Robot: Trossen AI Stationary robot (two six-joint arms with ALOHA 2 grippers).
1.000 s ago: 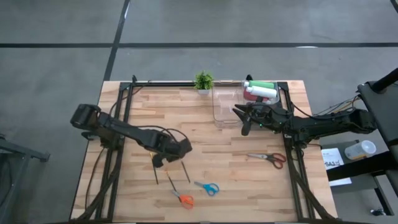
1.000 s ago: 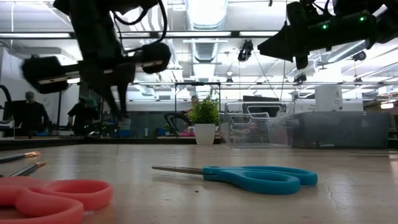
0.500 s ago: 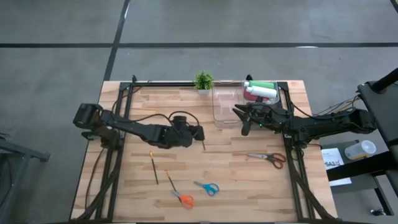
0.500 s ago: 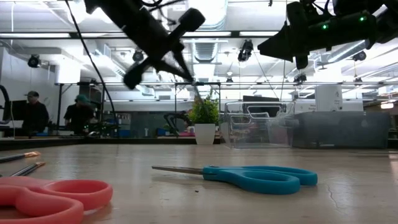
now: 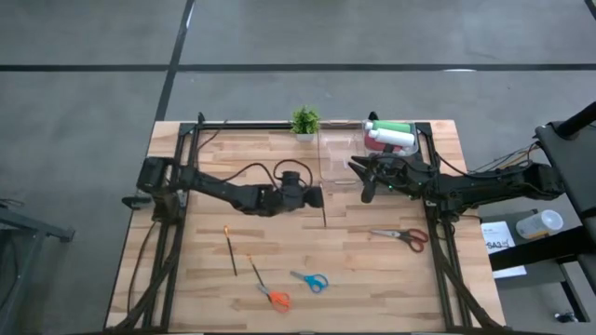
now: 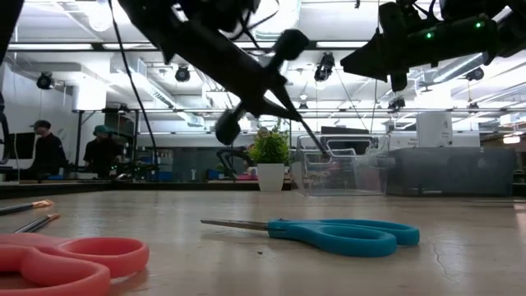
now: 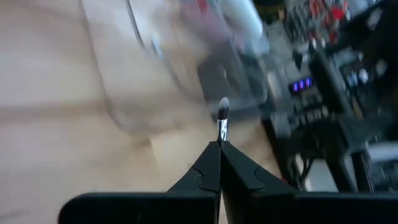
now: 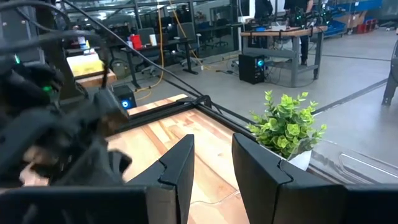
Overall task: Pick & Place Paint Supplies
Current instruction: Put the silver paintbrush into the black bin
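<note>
Your left gripper [image 5: 319,197] sits mid-frame in the high view, fingers pressed together on a thin dark paintbrush [image 5: 324,215]. In the left wrist view the brush [image 7: 222,121] pokes straight out past the pinched fingertips [image 7: 219,163], bristle end forward, pointing at the clear container's wall.

Relation that matters: the clear bin [image 5: 340,156] lies just up and right of the left gripper in the high view, near edge close to the tool. The brush's long axis runs roughly top-to-bottom in that frame, so it hangs down-frame, away from the bin. In the low view it slants down to the right from the gripper [image 6: 289,108] toward the bin [image 6: 337,164]. Judgement: you'll need to carry up and right and get the brush over the rim before letting go; a long stick crossing a rim can snag or tip out.

Right gripper [image 5: 366,185] hovers at the bin's right edge, fingers [image 8: 176,171] spread part way, holding nothing visible. Left arm has the job; right waits.

Bottles — green [image 5: 391,127], white [image 5: 399,138], pink-red [image 5: 374,142] — lie beside the bin, upper right.

Two more brushes [image 5: 229,249] lie lower left on the table [image 5: 410,279], near the orange scissors [image 5: 272,297]. Blue scissors [image 5: 310,280] and red scissors [image 5: 406,236] aren't yours.
</note>
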